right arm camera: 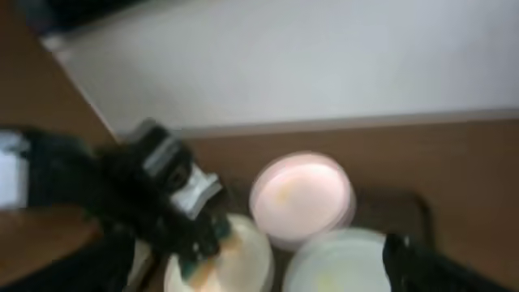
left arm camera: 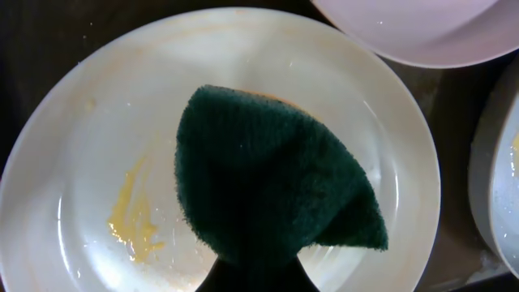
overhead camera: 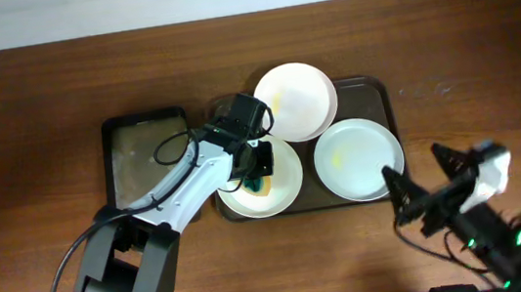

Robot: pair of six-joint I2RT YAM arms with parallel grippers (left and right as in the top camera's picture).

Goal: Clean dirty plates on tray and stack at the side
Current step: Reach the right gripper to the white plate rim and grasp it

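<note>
Your left claw [overhead camera: 257, 170] grips the green sponge [left arm camera: 268, 186] on the lower-left plate [left arm camera: 81, 122]. In the wrist view, the yellow smear [left arm camera: 134, 223] lies to the sponge's lower left. Your right claw [overhead camera: 411, 173] gapes empty, farther off.

three white plates [overhead camera: 358, 157], yellow-smeared, on brownish tray [overhead camera: 365, 98]

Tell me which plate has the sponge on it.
The front-left plate, where the left gripper holds a sponge; the back plate and right plate carry none.
</note>
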